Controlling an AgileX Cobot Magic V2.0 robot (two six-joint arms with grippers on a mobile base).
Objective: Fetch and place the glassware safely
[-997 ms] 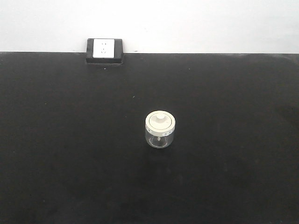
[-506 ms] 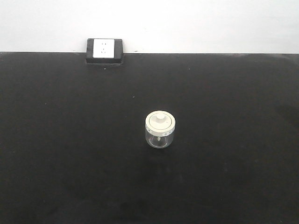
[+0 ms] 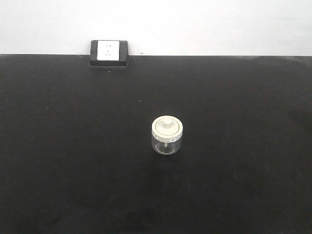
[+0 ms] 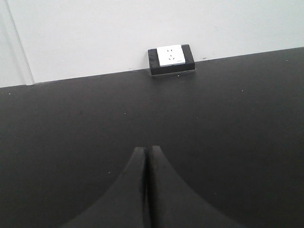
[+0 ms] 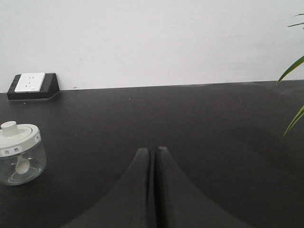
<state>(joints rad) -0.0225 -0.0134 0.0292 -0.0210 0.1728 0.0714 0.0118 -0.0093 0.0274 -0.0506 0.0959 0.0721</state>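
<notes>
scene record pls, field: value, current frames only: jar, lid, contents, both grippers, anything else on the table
jar: small clear glass jar, upright on the black table, untouched
lid: cream-white lid with centre knob, seated on the jar
contents: a small white spoon shows through the glass
left gripper: shut, empty, jar not in its view
right gripper: shut, empty, jar ahead to its left, well apart
other: white power socket in a black base at the far table edge by the wall; green plant leaves at right

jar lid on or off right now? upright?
Lid on, upright. The jar stands on the black table with its cream lid seated flat, knob on top. Neither gripper touches it.
</notes>
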